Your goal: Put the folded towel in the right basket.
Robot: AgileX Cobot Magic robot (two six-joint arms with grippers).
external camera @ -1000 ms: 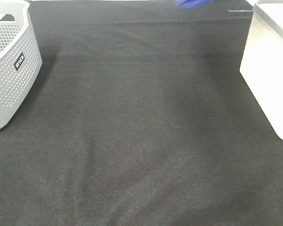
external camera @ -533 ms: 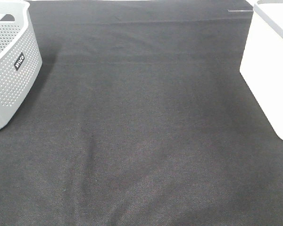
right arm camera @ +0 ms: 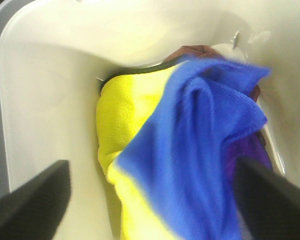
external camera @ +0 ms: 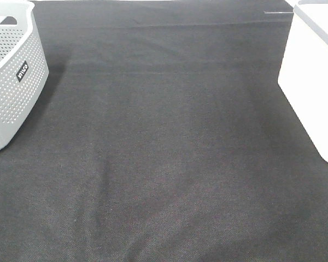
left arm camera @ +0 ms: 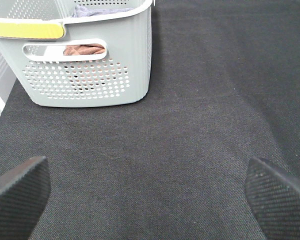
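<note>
The blue folded towel (right arm camera: 200, 140) shows only in the right wrist view, blurred, inside the white right basket (right arm camera: 50, 75). It lies over a yellow towel (right arm camera: 120, 120). My right gripper (right arm camera: 155, 195) is above the basket's inside with its fingers (right arm camera: 32, 200) spread wide on either side of the blue towel, open. In the high view the white basket (external camera: 311, 82) stands at the right edge and neither gripper shows. My left gripper (left arm camera: 150, 195) is open and empty above the black cloth.
A grey perforated basket (external camera: 13, 76) stands at the far left, and shows close up in the left wrist view (left arm camera: 90, 70) with a brownish towel (left arm camera: 82, 49) inside. A black cloth (external camera: 164, 153) covers the table. Dark red and purple cloth (right arm camera: 250, 150) lies under the blue towel.
A blue shape at the top edge of the high view one second ago has left that view. Both baskets and the cloth have not moved.
</note>
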